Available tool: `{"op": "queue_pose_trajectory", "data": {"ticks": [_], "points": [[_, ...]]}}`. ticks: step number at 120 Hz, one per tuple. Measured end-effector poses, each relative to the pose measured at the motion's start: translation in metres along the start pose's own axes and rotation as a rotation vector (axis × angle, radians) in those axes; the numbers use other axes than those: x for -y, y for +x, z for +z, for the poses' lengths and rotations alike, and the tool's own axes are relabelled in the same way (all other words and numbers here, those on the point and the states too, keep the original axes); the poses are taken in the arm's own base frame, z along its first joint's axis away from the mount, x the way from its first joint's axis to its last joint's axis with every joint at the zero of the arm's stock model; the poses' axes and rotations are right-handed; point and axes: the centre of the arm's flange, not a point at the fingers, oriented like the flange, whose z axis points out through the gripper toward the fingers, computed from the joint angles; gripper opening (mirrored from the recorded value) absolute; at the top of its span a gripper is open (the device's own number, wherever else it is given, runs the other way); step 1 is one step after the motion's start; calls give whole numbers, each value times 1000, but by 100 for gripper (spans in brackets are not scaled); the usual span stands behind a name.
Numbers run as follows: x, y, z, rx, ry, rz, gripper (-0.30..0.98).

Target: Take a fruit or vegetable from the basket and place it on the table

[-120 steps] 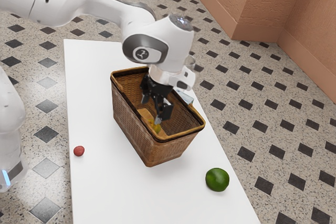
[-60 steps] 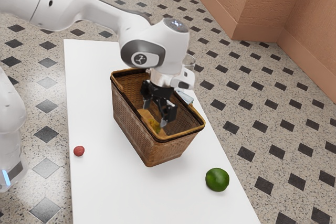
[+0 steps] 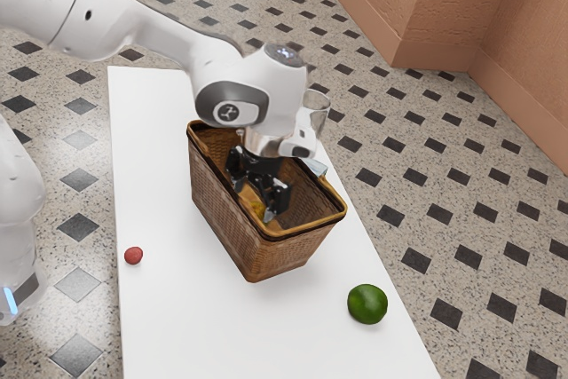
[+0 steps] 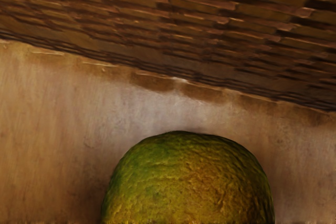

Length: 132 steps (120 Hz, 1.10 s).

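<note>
The white table (image 3: 173,326) bears my wicker basket (image 3: 222,219). I've got the gripper (image 3: 253,201) down inside, fingers spread, grasping nothing. A dark green fruit (image 3: 367,304) sits on the table; the yellow-green fruit (image 4: 189,182) lies on the basket's floor beneath my hand. The small red fruit (image 3: 133,256) is on the table.

From where I stand, the glossy white jointed arm (image 3: 133,22) slopes in from ten o'clock, its rounded white-and-grey wrist (image 3: 275,90) bent over. The black two-finger gripper (image 3: 254,202) points toward six o'clock, fingers apart, as far as the shadow lets me judge.
</note>
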Motion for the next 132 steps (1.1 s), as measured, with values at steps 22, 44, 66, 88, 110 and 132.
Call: {"op": "queue_pose_trajectory", "data": {"ticks": [22, 44, 66, 88, 110, 132], "points": [[-2, 0, 4, -8, -22, -20, 67], [-5, 5, 9, -16, -40, -32, 66], [-5, -3, 21, -16, -24, -20, 65], [0, 1, 24, -14, -22, -29, 65], [1, 5, 32, 0, -29, -33, 64], [2, 9, 34, -3, -37, -38, 55]]}}
